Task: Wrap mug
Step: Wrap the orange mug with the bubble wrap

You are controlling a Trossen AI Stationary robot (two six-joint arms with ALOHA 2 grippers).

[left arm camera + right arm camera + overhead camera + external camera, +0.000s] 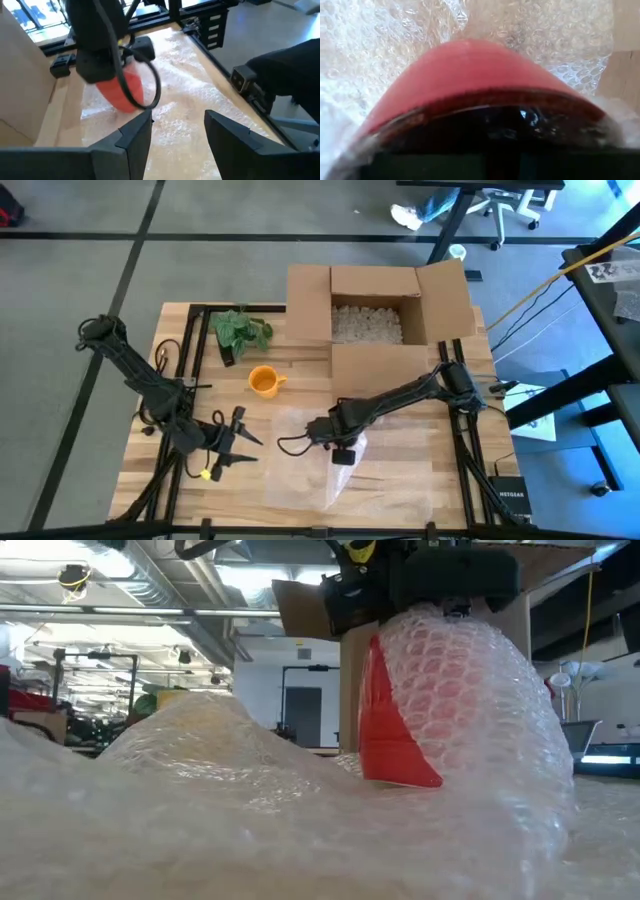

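A red mug (pixel 395 730) stands on a clear bubble wrap sheet (pixel 390 470) near the table's front middle. A flap of the wrap (pixel 470 690) covers one side of it. My right gripper (pixel 342 448) is above the mug, shut on its top; the left wrist view shows it (pixel 107 65) over the mug (pixel 125 92). My left gripper (pixel 246 440) hovers open at the sheet's left edge and holds nothing. An orange mug (pixel 264 381) stands bare on the wood behind the sheet. My right gripper holds the red mug by its top rim (pixel 485 97), coming from above with the fingers pointing down. The gripper body and the wrap hide the fingers, so the kind of hold does not show. The mug is about upright, its base (pixel 405 778) at the wrap.
An open cardboard box (pixel 378 305) with white filler stands at the far middle. A small green plant (pixel 240 330) lies at the far left. The bubble wrap bulges up in a hump (pixel 200 740) beside the mug. Bare wood lies at the near left.
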